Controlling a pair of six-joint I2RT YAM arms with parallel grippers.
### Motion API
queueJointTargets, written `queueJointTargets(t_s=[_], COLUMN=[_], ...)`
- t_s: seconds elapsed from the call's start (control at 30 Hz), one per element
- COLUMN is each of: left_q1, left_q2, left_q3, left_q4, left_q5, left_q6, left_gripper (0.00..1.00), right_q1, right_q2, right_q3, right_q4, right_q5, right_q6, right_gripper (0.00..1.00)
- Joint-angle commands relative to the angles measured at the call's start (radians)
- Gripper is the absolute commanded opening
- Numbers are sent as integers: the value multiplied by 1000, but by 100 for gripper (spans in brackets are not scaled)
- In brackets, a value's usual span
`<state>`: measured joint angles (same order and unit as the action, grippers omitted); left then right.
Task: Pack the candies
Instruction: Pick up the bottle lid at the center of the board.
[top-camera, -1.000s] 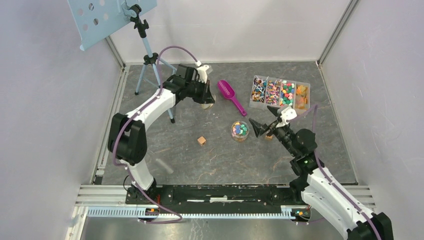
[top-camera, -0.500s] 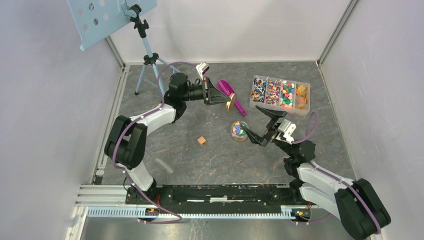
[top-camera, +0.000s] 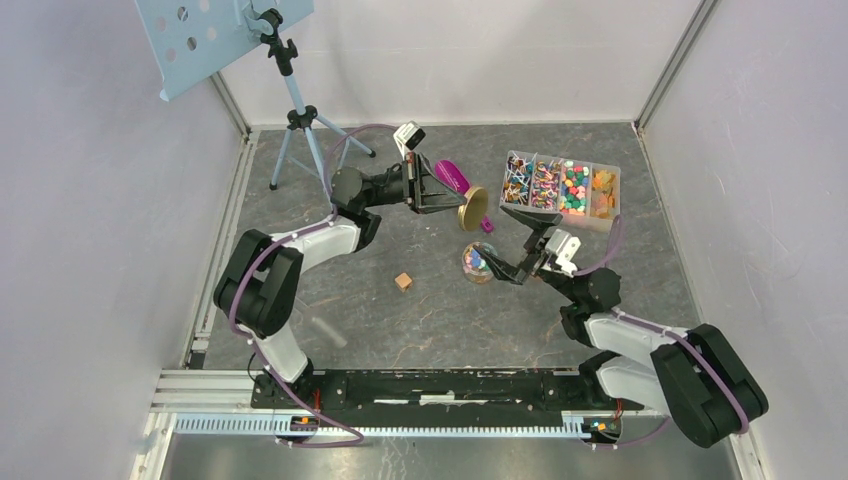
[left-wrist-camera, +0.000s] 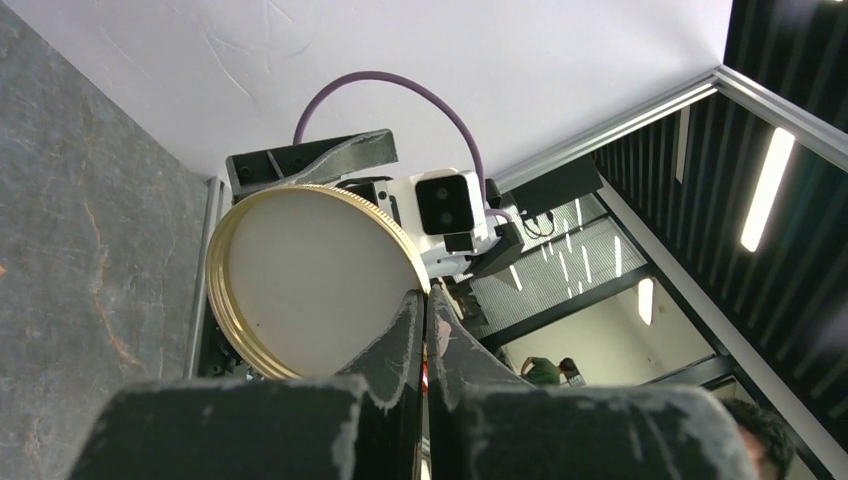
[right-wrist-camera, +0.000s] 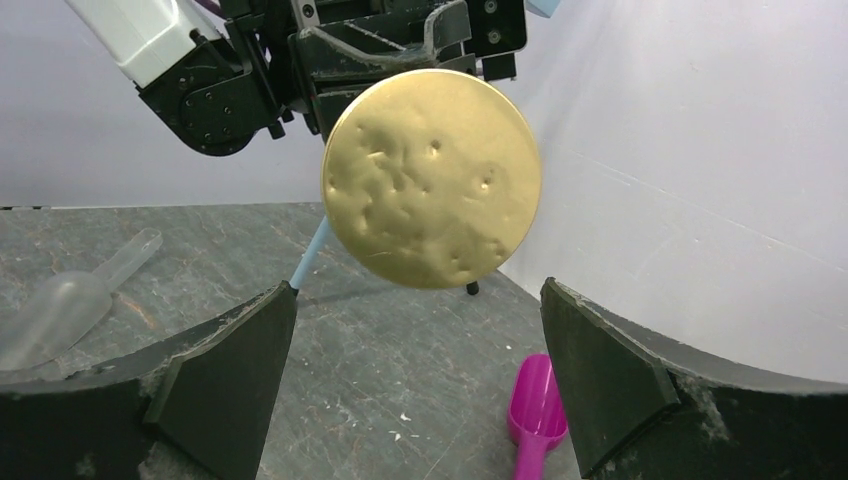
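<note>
The candies fill a clear four-part tray at the back right. More candies sit in a small clear jar mid-table. My left gripper is shut on the rim of a round gold lid and holds it on edge in the air behind the jar. In the left wrist view the lid shows its pale inside, with my gripper pinched on its rim. My right gripper is open just right of the jar. In the right wrist view it faces the lid.
A magenta scoop lies behind the lid and also shows in the right wrist view. A clear scoop lies on the floor. A wooden cube sits left of the jar. A tripod stands at the back left.
My left gripper has carried the gold lid up and to the right, towards the jar. My right arm has swung slightly left and up, its open jaws now next to the jar and facing the lid.
</note>
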<state>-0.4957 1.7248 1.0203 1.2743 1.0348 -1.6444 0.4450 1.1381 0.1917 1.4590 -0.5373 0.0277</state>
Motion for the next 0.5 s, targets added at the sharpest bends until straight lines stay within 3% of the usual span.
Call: queueJointTargets(t_s=[0.0,0.47], left_q1=[-18,-52], left_q2=[-2,-22], left_q3=[-2,-20], left_q4=[68,19], left_q5=[23,34], left_q6=[-41,-8], left_gripper=[2,2], right_q1=[4,11], right_q2=[16,20], right_q3=[62,107], right_q4=[138,71], right_q5=[6,-25], right_q6=[-19,-49], right_gripper=[98,98])
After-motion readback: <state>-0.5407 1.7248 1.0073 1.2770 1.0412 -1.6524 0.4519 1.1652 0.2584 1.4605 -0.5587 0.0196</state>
